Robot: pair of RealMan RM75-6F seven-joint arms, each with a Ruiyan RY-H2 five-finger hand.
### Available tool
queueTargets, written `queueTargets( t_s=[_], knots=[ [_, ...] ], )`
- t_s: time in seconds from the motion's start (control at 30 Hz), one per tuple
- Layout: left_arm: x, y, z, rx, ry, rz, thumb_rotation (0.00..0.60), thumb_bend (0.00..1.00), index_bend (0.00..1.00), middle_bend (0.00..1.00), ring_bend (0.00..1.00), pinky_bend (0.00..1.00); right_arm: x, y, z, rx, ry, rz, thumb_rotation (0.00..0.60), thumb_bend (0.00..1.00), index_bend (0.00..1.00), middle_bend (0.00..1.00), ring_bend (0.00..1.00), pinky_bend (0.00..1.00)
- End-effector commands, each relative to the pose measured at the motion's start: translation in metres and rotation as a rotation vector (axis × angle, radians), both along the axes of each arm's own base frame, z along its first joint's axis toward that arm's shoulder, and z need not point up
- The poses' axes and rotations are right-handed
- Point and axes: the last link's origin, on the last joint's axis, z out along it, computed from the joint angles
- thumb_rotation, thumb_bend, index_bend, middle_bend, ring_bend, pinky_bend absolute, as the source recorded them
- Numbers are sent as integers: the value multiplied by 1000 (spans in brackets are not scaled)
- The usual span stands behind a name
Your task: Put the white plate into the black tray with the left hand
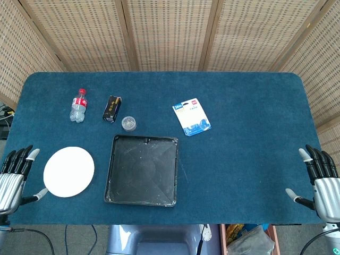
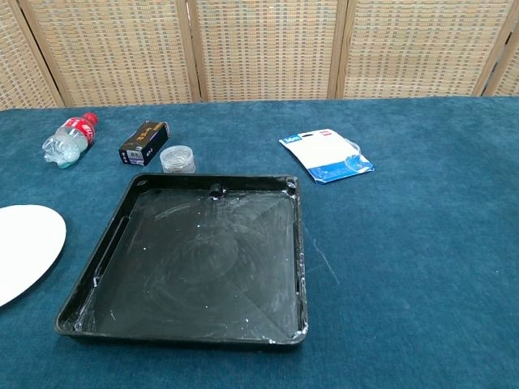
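The white plate (image 1: 68, 171) lies flat on the blue table, just left of the black tray (image 1: 142, 169). In the chest view the plate (image 2: 24, 251) is cut off by the left edge, and the tray (image 2: 117, 235) sits empty in the middle. My left hand (image 1: 15, 175) hovers at the table's left front corner, fingers spread, holding nothing, a short way left of the plate. At the right front corner my right hand (image 1: 319, 180) is likewise open and empty. Neither hand shows in the chest view.
Behind the tray lie a small plastic bottle with a red cap (image 1: 78, 105), a black box (image 1: 111, 108) and a small clear round jar (image 1: 128, 124). A white and blue packet (image 1: 192, 117) lies at back right. A wicker screen stands behind the table.
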Motion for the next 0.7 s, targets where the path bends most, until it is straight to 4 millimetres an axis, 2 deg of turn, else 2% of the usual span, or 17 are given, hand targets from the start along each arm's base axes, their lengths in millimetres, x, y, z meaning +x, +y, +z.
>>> queueTargets(
  t_s=[0.03,0.3,0.53,0.7],
  knots=[
    [0,0,0,0,1,0,600,0,0,0,0,0,-1,0,0,0,0,-2,600,0,0,0,0,0],
    [-7,-4,-11,-57,39,27,600,0,0,0,0,0,0,1,1,1,-5,0,600,0,0,0,0,0],
    [-43,-10,-59,-136,59,43,600,18,0,0,0,0,1,0,-3,18,1,5,600,0,0,0,0,0],
    [-69,-14,-101,-163,-37,42,600,311,0,0,0,0,3,0,-6,34,4,14,600,0,0,0,0,0]
  ],
)
